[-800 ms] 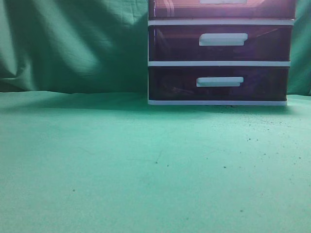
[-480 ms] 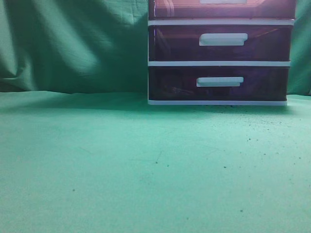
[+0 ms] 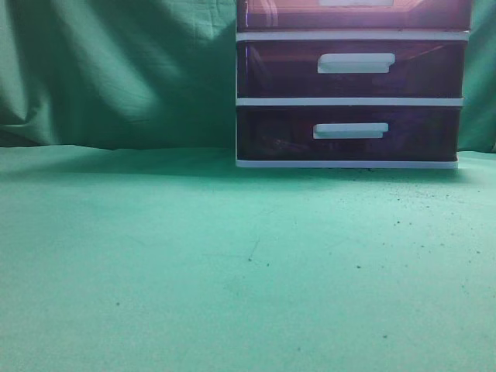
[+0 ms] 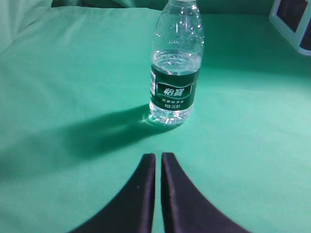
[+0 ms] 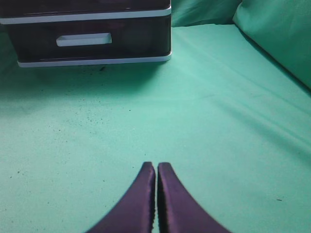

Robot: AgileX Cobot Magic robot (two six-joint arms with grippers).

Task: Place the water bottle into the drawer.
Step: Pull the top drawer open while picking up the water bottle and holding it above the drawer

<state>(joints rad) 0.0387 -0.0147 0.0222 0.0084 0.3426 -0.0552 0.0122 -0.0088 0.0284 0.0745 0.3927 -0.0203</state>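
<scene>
The water bottle [image 4: 176, 63] stands upright on the green cloth in the left wrist view; it is clear, with a dark green label and some water in it. My left gripper [image 4: 158, 156] is shut and empty, a short way in front of the bottle and apart from it. The drawer [image 3: 434, 15], the topmost purple one, shows only as a strip at the top edge of the exterior view and looks shut. My right gripper [image 5: 156, 165] is shut and empty over bare cloth, well short of the drawer unit. Neither the bottle nor the grippers show in the exterior view.
Two lower purple drawers [image 3: 353, 70] [image 3: 349, 133] with white bar handles sit under the top one. The lowest drawer [image 5: 83, 39] shows in the right wrist view. A corner of the unit [image 4: 291, 19] lies to the bottle's right. Green cloth covers table and backdrop.
</scene>
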